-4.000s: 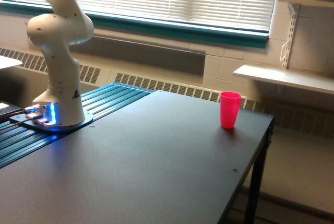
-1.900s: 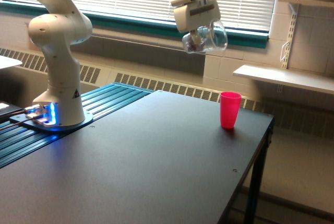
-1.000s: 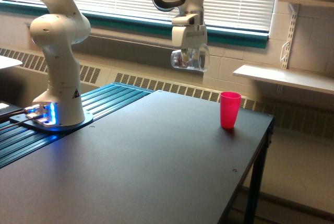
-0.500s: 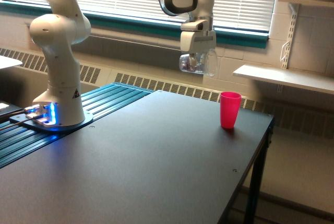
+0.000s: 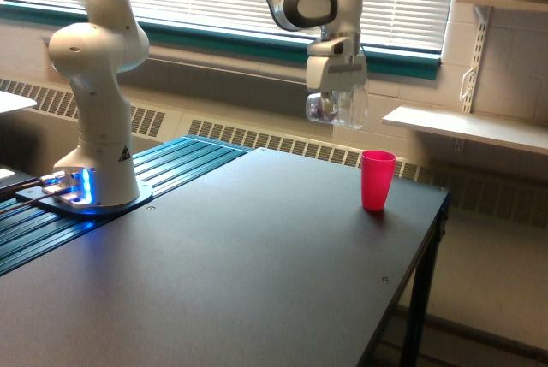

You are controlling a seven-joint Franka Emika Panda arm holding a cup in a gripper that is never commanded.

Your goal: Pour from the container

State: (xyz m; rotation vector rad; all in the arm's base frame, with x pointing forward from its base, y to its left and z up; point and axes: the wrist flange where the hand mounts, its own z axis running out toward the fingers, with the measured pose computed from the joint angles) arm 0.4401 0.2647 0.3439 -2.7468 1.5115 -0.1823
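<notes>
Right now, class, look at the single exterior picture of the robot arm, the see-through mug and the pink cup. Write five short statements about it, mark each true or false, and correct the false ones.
1. The small clear rounded mug hangs in the air, held by the gripper. True.
2. The opaque pink tapered cup lies on its side. False: it stands upright on the dark table.
3. The mug is above the pink cup's height and toward the exterior view's left of it. True.
4. The mug touches the pink cup's rim. False: a clear gap separates them.
5. The pink cup stands beside the arm's white base. False: it stands near the table's far right corner.
</notes>
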